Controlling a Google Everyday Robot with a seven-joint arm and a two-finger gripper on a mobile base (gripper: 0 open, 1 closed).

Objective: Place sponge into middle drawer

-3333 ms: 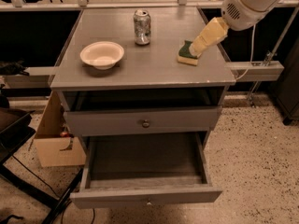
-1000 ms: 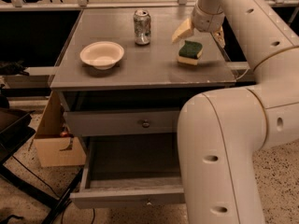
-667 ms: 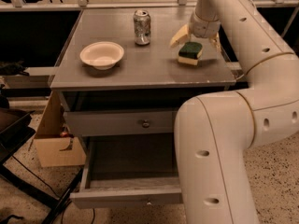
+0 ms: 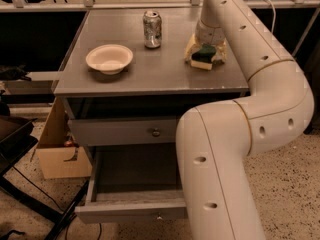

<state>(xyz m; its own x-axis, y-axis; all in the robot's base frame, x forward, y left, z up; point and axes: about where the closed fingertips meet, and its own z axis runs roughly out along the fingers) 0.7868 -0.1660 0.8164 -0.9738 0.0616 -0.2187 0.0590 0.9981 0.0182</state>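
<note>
- Beside the can (image 4: 151, 29), on the grey table (image 4: 165, 74), the sponge (image 4: 203, 57) lies flat with its green layer up over the yellow one.
- Just over the sponge, on that same side of the can, the claw (image 4: 205, 51) comes down from above. I cannot tell whether it is spread or already pinching the sponge.
- On the can's other side, nearer the table's front edge, sits 1 pale bowl (image 4: 109, 58), well apart from the claw.
- Well below the can, the cabinet shows 2 knobbed fronts. The upper front (image 4: 120, 131) is closed, and the middle drawer (image 4: 125, 213) under it is pulled out. The white arm (image 4: 220, 174) hides part of the drawer.
- As I judge it, the step in hand is the grasp. The sponge rests on the table, so the lift, the carry and the drop are not yet done.
- The next move calls for a sure pinch across the sponge and a straight lift clear of the table. Then comes a swing away from the can, out past the front edge and down into the open drawer, with a low release.
</note>
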